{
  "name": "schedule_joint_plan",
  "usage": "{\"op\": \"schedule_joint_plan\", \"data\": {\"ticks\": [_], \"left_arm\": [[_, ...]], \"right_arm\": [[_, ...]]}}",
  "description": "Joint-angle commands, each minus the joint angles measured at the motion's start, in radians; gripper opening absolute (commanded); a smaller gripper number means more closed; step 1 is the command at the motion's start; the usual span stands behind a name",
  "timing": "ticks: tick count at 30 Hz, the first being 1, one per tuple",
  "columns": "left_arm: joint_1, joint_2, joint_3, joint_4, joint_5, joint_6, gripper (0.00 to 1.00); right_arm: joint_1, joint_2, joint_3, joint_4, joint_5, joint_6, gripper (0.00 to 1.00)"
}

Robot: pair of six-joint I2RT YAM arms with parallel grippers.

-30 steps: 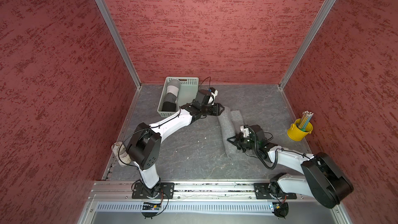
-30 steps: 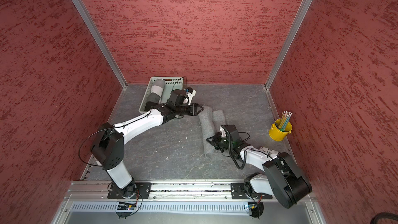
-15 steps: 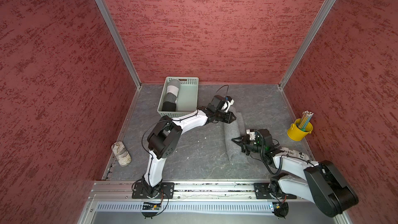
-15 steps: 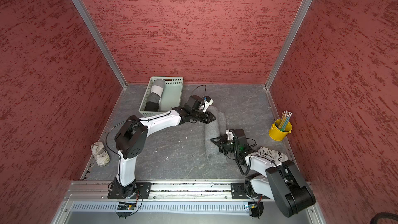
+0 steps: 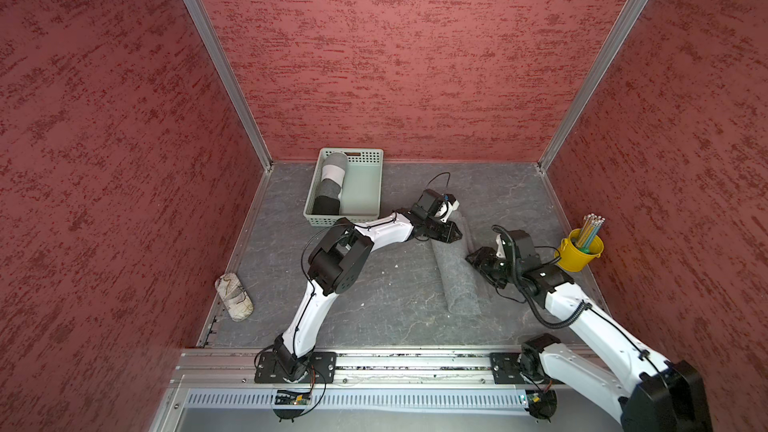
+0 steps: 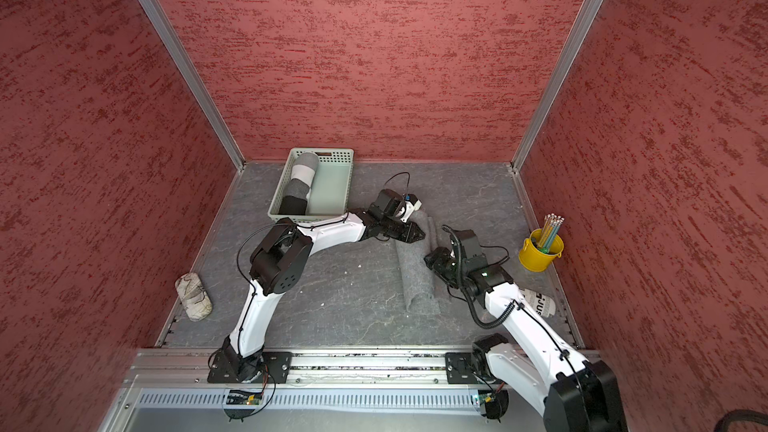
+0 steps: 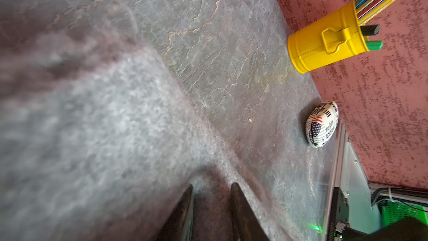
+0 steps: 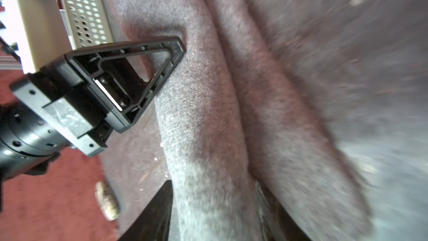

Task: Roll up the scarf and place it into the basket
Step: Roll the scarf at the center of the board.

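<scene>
one scarf [image 5: 459, 280] near the one basket [image 5: 365, 156], one roll [image 5: 330, 185] sitting inside; left gripper [image 5: 455, 234] pinching the scarf, right gripper [image 5: 471, 257] with jaws apart.

Both top views look steeply down from above the front rail [image 5: 415, 361] over the whole table [image 5: 374, 297]. Both wrist cameras sit close, sharing the scarf [image 7: 92, 124] [image 8: 203, 112].

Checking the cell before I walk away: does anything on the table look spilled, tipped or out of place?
Nothing spilled or tipped. The grey scarf lies in loose lengthwise folds on the table, not rolled up, outside the basket, which already holds a striped roll. The pencil bucket stands upright.
</scene>
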Motion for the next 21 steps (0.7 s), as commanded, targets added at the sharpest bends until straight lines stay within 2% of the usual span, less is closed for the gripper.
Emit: {"op": "schedule_joint_plan", "data": {"ticks": [1, 4, 8, 10, 14, 21], "left_arm": [[-0.010, 0.054, 0.020, -0.033, 0.013, -0.007, 0.30], [-0.012, 0.068, 0.035, -0.041, 0.022, -0.009, 0.29], [-0.014, 0.096, 0.061, -0.050, 0.048, -0.016, 0.29], [-0.014, 0.111, 0.070, -0.047, 0.066, -0.024, 0.30], [-0.012, 0.145, 0.106, -0.056, 0.108, -0.034, 0.31], [-0.009, 0.178, 0.150, -0.039, 0.161, -0.067, 0.40]], "right_arm": [[0.091, 0.000, 0.107, -0.278, 0.277, -0.049, 0.57], [0.217, 0.054, 0.197, -0.335, 0.395, -0.031, 0.57], [0.440, 0.236, 0.356, -0.413, 0.583, 0.013, 0.60], [0.507, 0.328, 0.416, -0.437, 0.631, 0.015, 0.63], [0.555, 0.455, 0.443, -0.423, 0.650, -0.007, 0.70], [0.554, 0.511, 0.304, -0.344, 0.652, 0.002, 0.80]]}}
